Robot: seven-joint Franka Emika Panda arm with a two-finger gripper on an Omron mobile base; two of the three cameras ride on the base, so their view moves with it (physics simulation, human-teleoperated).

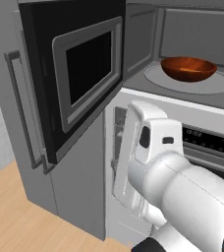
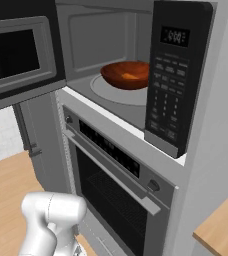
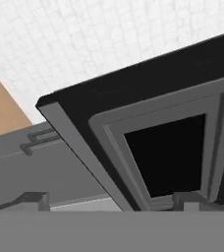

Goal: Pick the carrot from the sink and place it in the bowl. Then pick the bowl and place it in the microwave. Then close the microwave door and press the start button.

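Our jaws (image 3: 111,201) stand spread wide and empty at the bottom of the hand view, fingertips (image 3: 33,199) low before the microwave door (image 3: 163,147). In the left base view that door (image 1: 79,74) hangs swung open at upper left. Beyond, upper right, the bowl (image 1: 188,68) sits on the turntable (image 1: 190,83) inside the microwave (image 1: 192,29), something orange in it.

A fitted home kitchen — a built-in microwave (image 2: 136,75) stacked above a wall oven (image 2: 116,185) in grey cabinetry (image 1: 74,187), with a tall handled cabinet door (image 1: 20,108), wood-look floor (image 1: 15,216) and white tiled wall (image 3: 84,39).
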